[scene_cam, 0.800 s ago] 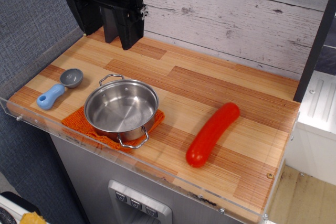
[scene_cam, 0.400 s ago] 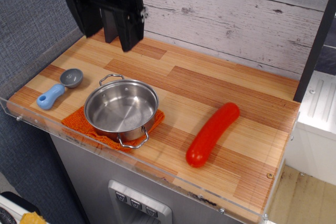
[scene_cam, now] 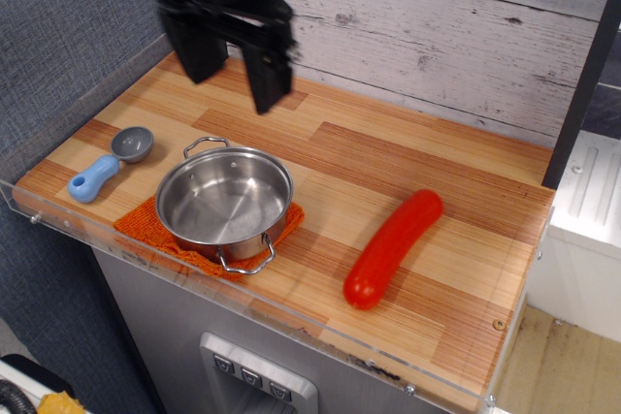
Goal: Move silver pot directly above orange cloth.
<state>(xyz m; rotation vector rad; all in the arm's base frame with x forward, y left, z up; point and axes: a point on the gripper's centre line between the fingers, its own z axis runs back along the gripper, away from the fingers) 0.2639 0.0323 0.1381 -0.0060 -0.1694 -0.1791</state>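
The silver pot (scene_cam: 224,203) is shallow, round and shiny, with two wire loop handles. It sits on the orange cloth (scene_cam: 146,232), which lies flat near the front left edge and shows only around the pot's left, front and right sides. My black gripper (scene_cam: 236,89) hangs open and empty above the back left of the counter, behind the pot and clear of it. Its two fingers (scene_cam: 271,80) point down.
A small grey scoop with a blue handle (scene_cam: 110,164) lies left of the pot. A long red sausage-shaped object (scene_cam: 392,246) lies at the right. A clear plastic rim (scene_cam: 291,322) edges the wooden counter's front. A plank wall stands behind.
My gripper has moved to the right and a little lower over the back of the counter. The pot, cloth, scoop and red object have not moved.
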